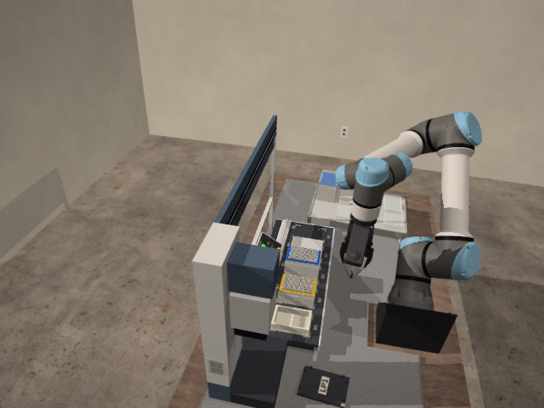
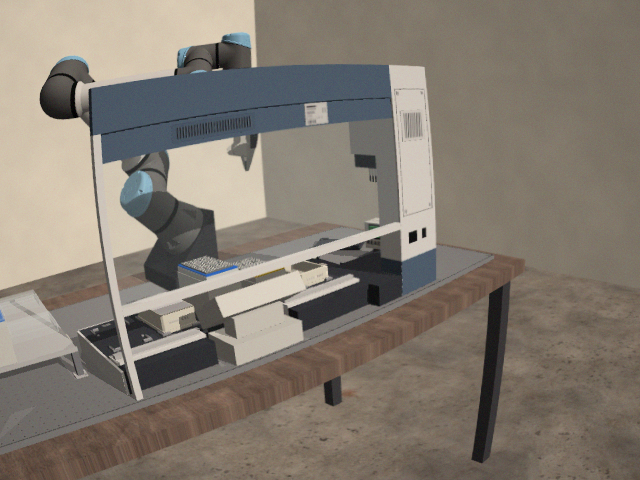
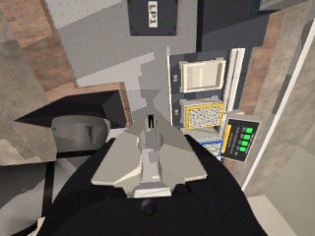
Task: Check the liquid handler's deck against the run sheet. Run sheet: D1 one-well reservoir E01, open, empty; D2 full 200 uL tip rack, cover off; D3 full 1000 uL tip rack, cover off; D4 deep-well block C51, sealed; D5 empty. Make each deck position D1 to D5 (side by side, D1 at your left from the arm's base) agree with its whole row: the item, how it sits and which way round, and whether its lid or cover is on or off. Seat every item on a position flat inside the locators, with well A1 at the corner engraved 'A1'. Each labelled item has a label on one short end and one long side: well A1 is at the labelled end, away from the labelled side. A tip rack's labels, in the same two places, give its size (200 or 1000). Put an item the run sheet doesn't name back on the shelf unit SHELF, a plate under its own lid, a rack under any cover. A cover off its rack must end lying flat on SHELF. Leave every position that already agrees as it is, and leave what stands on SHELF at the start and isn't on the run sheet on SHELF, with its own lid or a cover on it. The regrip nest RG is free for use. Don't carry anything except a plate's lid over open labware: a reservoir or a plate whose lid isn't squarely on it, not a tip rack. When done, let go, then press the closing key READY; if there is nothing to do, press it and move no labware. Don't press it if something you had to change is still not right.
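My gripper (image 1: 351, 273) (image 2: 247, 156) (image 3: 151, 115) is shut and holds nothing. It hangs above the grey table between the deck and the arm's base. On the deck (image 1: 324, 272) a cream open reservoir (image 1: 291, 319) (image 3: 203, 76) sits at the near end. Then comes a yellow-rimmed tip rack (image 1: 298, 285) (image 3: 204, 116) without a cover. Beyond it stands a blue-rimmed tip rack (image 1: 303, 254) (image 2: 206, 266) (image 3: 212, 147), also without a cover. After that sits a pale block (image 1: 306, 241) (image 2: 168, 316). The far deck position looks bare.
The liquid handler's frame (image 1: 250, 175) (image 2: 237, 93) stands over the deck's far side. A panel with green lights (image 1: 269, 241) (image 3: 241, 139) sits by the racks. The shelf unit (image 1: 358, 206) (image 2: 25, 330) holds labware, one piece blue-topped (image 1: 327, 178). A dark pad marked LP1 (image 1: 324, 386) (image 3: 153, 15) lies at the table's front.
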Controlling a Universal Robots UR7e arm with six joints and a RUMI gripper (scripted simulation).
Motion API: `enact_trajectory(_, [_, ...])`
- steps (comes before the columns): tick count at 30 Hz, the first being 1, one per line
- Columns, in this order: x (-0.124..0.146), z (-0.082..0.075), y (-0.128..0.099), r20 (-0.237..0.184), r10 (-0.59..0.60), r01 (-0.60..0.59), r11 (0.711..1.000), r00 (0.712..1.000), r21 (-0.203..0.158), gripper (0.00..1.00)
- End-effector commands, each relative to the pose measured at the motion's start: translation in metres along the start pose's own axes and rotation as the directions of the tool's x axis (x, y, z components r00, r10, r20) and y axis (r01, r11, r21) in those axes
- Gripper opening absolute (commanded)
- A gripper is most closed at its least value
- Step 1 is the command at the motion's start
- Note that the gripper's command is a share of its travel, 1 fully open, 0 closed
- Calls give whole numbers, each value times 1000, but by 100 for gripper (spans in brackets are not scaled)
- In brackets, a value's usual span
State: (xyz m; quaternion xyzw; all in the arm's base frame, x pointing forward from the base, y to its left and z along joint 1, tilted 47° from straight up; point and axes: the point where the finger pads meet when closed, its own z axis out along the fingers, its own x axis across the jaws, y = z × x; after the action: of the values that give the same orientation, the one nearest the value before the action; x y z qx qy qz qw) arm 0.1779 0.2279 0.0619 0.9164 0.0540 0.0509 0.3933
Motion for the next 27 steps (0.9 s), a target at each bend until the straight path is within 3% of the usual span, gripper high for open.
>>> enact_trajectory(1, [0,0,0,0,-81,81,997,997,3,0])
enact_trajectory(10, [0,0,0,0,-210,210,978,978,3,0])
enact_trajectory(15, [-2,0,-25,-1,-301,301,954,954,3,0])
enact_trajectory(27, [-5,0,-75,-1,-301,301,954,954,3,0])
